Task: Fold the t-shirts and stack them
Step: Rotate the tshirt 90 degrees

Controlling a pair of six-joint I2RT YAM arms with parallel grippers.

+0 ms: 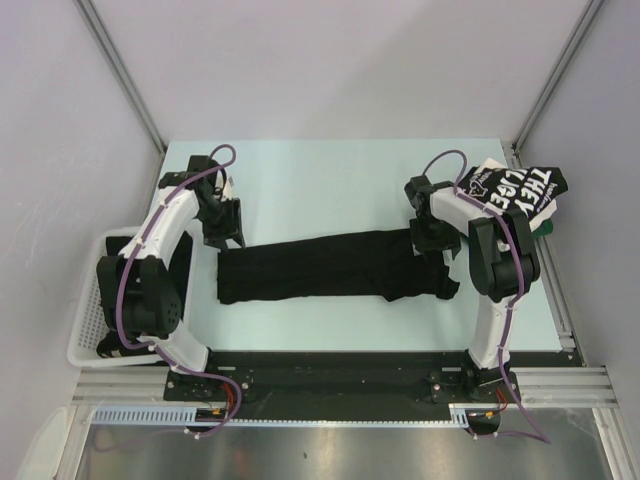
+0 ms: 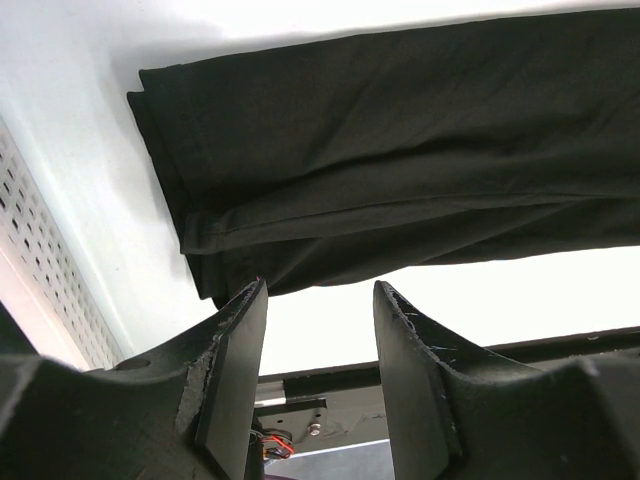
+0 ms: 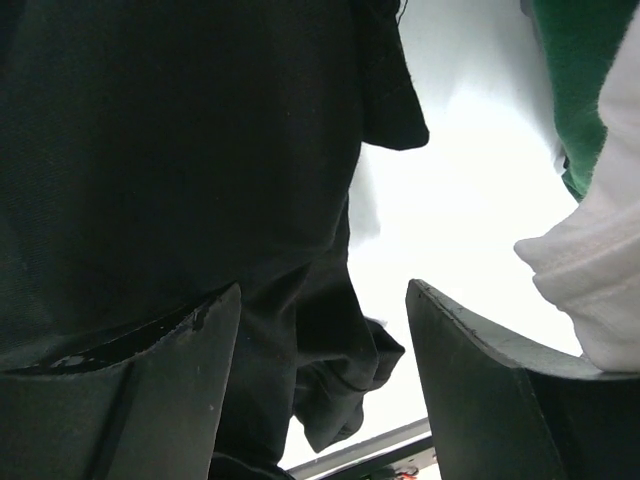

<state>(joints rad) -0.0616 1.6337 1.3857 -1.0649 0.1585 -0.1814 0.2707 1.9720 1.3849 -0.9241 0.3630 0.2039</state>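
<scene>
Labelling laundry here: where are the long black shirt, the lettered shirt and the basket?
long black shirt (image 1: pixel 320 265): top view, its middle.
lettered shirt (image 1: pixel 527 188): top view, white lettering.
basket (image 1: pixel 88 318): top view, left mesh wall.

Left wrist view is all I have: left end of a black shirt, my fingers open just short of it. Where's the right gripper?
Observer: The right gripper is over the opposite end of the same black t-shirt, which lies as one long strip across the table.
Operator: Is it gripping?
Observer: No. Its wrist camera shows the jaws apart with cloth under them, and nothing looks pinched.
Operator: Any stack?
Observer: A folded shirt with white block lettering sits at the far right corner, on something green.
</scene>
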